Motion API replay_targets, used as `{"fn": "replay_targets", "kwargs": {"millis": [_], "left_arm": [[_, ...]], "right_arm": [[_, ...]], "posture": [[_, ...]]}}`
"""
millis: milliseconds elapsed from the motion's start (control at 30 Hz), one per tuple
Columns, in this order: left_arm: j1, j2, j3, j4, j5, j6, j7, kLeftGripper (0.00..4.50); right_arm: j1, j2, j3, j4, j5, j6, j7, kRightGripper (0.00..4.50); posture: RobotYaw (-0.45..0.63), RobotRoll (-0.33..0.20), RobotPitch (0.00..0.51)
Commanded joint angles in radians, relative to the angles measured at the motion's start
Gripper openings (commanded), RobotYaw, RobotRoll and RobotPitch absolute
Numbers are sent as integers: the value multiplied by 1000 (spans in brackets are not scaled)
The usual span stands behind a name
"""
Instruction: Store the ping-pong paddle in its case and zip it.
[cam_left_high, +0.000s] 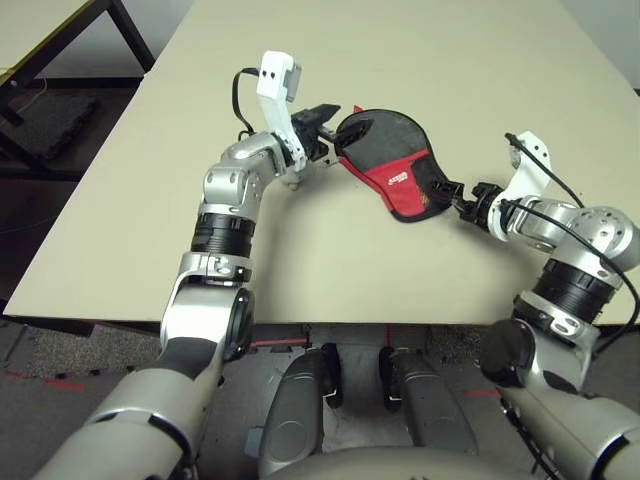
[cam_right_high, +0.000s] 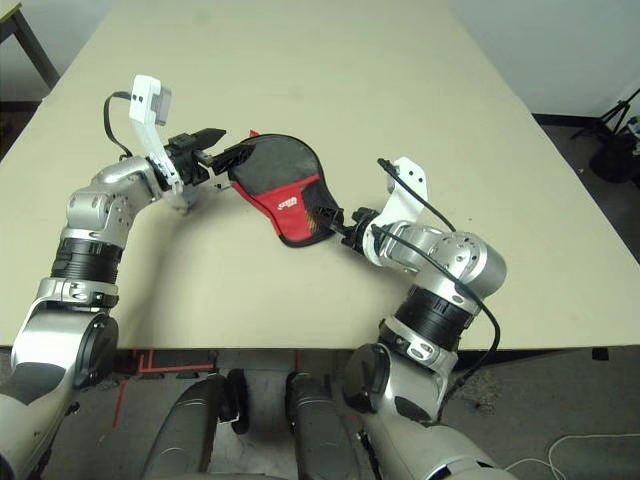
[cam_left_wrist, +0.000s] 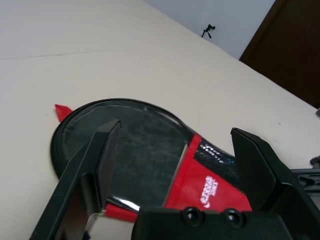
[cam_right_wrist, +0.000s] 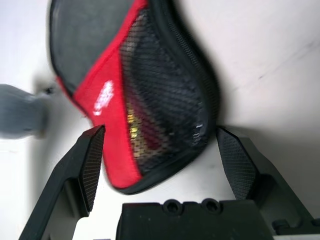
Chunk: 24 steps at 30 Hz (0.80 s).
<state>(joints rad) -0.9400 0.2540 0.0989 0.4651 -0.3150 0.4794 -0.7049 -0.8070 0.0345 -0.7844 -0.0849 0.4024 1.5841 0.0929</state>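
Silver forearms (cam_left_high: 190, 330) reach toward the case (cam_left_high: 385, 150) on the table (cam_left_high: 480, 280).
Left gripper (cam_left_wrist: 176, 126) at its rounded end, right gripper (cam_right_wrist: 160, 128) by its red-and-mesh end; both pairs of fingers apart. White logo (cam_left_wrist: 209, 191) on red panel: lettering unreadable.

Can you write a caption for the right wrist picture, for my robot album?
The paddle case, black with red trim, lies between the open fingers of the right gripper.
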Motion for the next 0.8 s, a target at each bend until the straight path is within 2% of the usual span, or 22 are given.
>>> {"fn": "replay_targets", "kwargs": {"millis": [33, 300, 467, 667, 767, 800], "left_arm": [[1, -1, -2, 4, -6, 6, 9, 4500], [-3, -8, -3, 21, -7, -7, 19, 4500], [7, -12, -3, 9, -11, -3, 27, 4500], [17, 0, 3, -7, -15, 2, 36, 4500], [20, 2, 2, -11, -17, 3, 38, 4500], [20, 2, 2, -12, -17, 3, 39, 4500]], "right_arm": [[-43, 48, -85, 64, 21, -28, -17, 4487], [-60, 68, -46, 194, 68, -183, -19, 4487], [-35, 80, 11, 209, 86, -197, -36, 3029], [16, 89, 61, 83, 92, 16, -58, 1175], [82, 85, 116, 12, 156, 30, -85, 189], [111, 78, 138, -9, 191, 30, -102, 17]], "posture": [[-54, 0, 198], [-52, 0, 203], [-42, 0, 206], [-38, 0, 209], [-46, 0, 211], [-48, 0, 212]]}}
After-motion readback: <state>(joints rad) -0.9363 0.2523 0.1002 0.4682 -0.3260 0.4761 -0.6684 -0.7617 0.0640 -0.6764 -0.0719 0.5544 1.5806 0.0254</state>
